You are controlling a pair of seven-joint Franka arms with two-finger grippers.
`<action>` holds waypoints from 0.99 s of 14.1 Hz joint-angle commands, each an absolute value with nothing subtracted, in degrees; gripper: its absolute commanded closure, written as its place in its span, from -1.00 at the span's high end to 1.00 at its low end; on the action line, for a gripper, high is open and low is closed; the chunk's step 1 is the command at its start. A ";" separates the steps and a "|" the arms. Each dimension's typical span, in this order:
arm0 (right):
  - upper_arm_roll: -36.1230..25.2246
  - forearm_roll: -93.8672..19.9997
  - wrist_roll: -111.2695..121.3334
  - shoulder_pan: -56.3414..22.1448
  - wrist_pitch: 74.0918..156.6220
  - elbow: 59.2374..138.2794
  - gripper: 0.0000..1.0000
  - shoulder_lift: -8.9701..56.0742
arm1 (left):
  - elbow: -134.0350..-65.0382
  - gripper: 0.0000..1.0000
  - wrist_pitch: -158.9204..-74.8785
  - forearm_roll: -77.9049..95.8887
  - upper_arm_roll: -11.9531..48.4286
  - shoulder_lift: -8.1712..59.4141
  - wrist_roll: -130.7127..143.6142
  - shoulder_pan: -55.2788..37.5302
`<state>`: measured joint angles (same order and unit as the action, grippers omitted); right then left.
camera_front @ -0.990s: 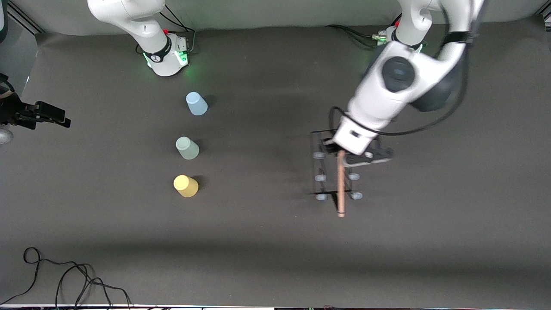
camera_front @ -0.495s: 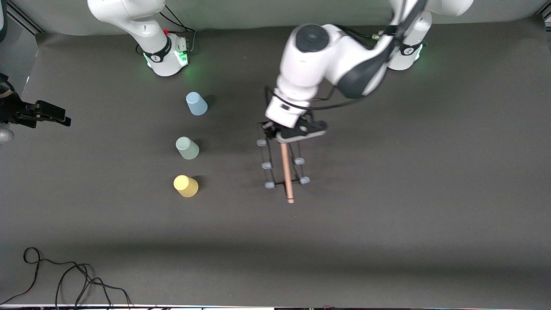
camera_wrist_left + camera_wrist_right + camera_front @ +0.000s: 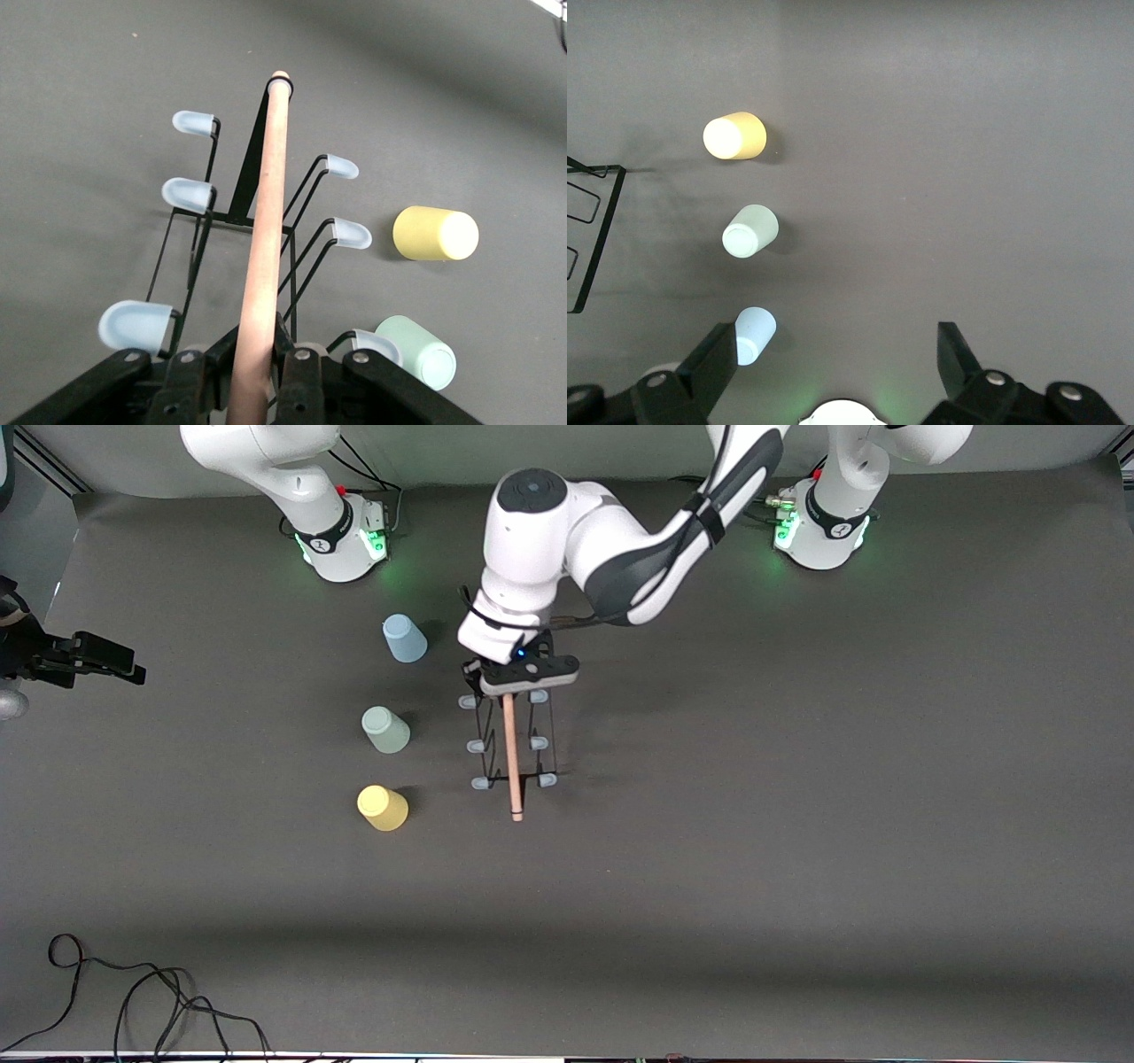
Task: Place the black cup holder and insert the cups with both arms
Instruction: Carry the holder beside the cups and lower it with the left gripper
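The left gripper (image 3: 512,682) is clamping the wooden rod handle (image 3: 512,755) of the one black cup holder (image 3: 512,740), a little above the middle of the front view; in the left wrist view its fingers (image 3: 197,390) are pressing against the rod on both sides. The holder's wire frame is showing six pale-blue prong tips (image 3: 479,745) — three on each side of the rod. Whether its base is touching the table (image 3: 797,824) cannot be told.

Three cups are standing upside down in a column beside the holder, toward the right arm's end of the table: the light blue cup (image 3: 404,638) highest in the frame, the pale green cup (image 3: 385,730) in the middle and the yellow cup (image 3: 382,808) lowest. They are all apart from one another and from the holder.

The right gripper (image 3: 837,367) is waiting with its fingers spread wide and nothing between them, looking down on the three cups; in the front view it is sitting at the left edge of the frame — well apart from the cups. One loose black cable (image 3: 133,1001) is lying in the lower left corner.
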<state>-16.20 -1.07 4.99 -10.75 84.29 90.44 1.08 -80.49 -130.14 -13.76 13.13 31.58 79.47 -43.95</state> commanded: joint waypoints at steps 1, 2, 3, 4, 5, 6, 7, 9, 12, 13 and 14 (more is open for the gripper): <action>-15.91 -0.88 5.19 -10.28 83.41 89.65 1.00 0.88 | -78.49 -1.00 -131.65 -18.79 12.04 33.39 83.92 -45.88; -15.91 -0.88 5.19 -10.28 83.41 89.74 1.00 0.97 | -78.49 -1.00 -131.83 -19.59 12.04 34.09 85.59 -46.66; -15.91 -0.88 5.19 -10.28 83.41 89.74 1.00 0.88 | -78.49 -1.00 -131.75 -20.82 12.04 34.80 86.13 -47.37; -15.91 -0.88 5.19 -10.28 83.32 89.74 1.00 0.88 | -78.66 -1.00 -131.84 -21.79 12.04 35.07 86.22 -47.46; -15.91 -0.88 5.19 -10.28 83.41 89.74 1.00 0.88 | -79.10 -1.00 -131.75 -21.97 12.04 35.24 86.13 -47.90; -15.91 -0.88 5.19 -10.28 83.32 89.74 1.00 0.88 | -79.71 -1.00 -131.75 -21.97 12.04 35.24 86.13 -48.60; -15.91 -0.88 5.19 -10.28 83.41 89.74 1.00 0.97 | -80.24 -1.00 -131.66 -21.89 12.13 35.24 86.13 -48.78; -15.91 -0.88 5.19 -10.28 83.41 89.74 1.00 0.88 | -81.21 -0.34 -130.61 -21.88 12.22 35.16 85.52 -49.57; -15.91 -0.88 5.19 -10.28 83.32 89.74 1.00 0.88 | -81.74 -0.09 -130.34 -21.97 12.13 35.24 85.52 -50.27; -15.91 -0.88 5.19 -10.28 83.41 89.65 1.00 0.97 | -82.09 -0.09 -130.17 -21.97 12.13 35.24 85.52 -50.53; -15.91 -0.88 5.19 -10.28 83.32 89.74 1.00 0.97 | -82.18 -0.10 -129.64 -21.97 12.13 35.16 85.52 -50.80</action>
